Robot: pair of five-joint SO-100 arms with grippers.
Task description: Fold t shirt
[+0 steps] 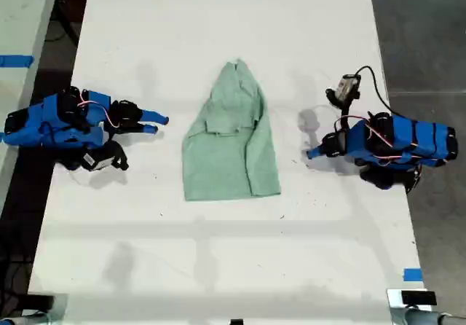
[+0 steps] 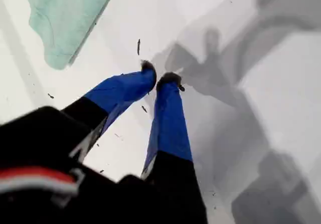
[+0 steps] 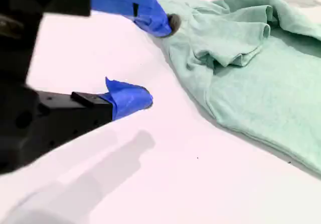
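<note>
One t shirt (partly folded), two grippers: my first gripper closed, my second gripper open

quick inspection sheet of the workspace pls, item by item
surface: white table, a few dark specks
job's things: t shirt mid-table, partly folded, rumpled
clutter: nothing seen
end effectors: my first end effector shut, empty, apart from the shirt; my second end effector open, empty, at the shirt's edge
cables: black cable looping by the arm at the exterior view's right
surroundings: blue tape at the table edge; dark floor
</note>
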